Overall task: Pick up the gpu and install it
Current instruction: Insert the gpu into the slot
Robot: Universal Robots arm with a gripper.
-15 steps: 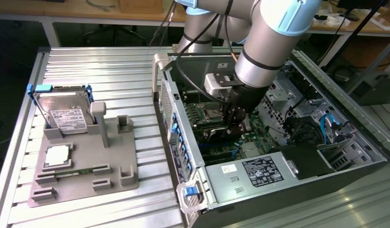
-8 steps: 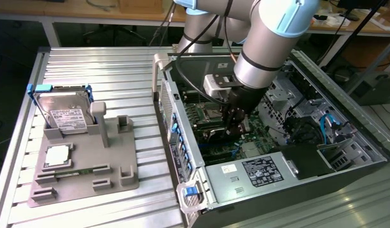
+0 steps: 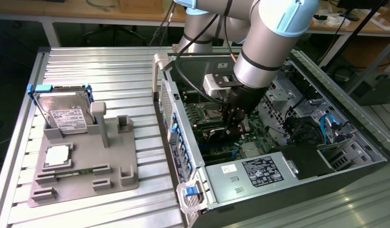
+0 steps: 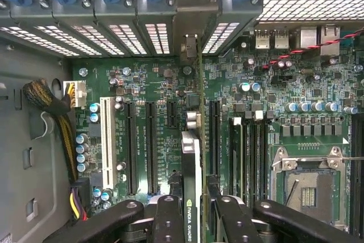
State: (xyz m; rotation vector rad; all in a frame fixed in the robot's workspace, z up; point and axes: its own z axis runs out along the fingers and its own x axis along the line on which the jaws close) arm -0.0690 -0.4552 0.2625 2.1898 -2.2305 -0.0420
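Observation:
My gripper (image 3: 236, 124) reaches down into the open computer case (image 3: 347, 156), over the green motherboard (image 4: 153, 78). It is shut on the gpu (image 4: 192, 157), which I see edge-on in the wrist view between the two black fingers (image 4: 168, 220). The card stands upright on its edge and runs from the fingers to the case's rear wall. Its silver bracket (image 4: 190, 46) meets a slot opening there. The card lies in line with the black expansion slots (image 4: 151, 140). I cannot tell whether its lower edge sits in a slot.
A grey holder tray (image 3: 87, 166) on the slatted table at the exterior view's left carries a hard drive (image 3: 65, 114), a processor (image 3: 57, 156) and a memory stick (image 3: 71, 173). The power supply (image 3: 252, 173), blue cables (image 3: 328, 126) and a yellow-black cable bundle (image 4: 54, 106) crowd the case.

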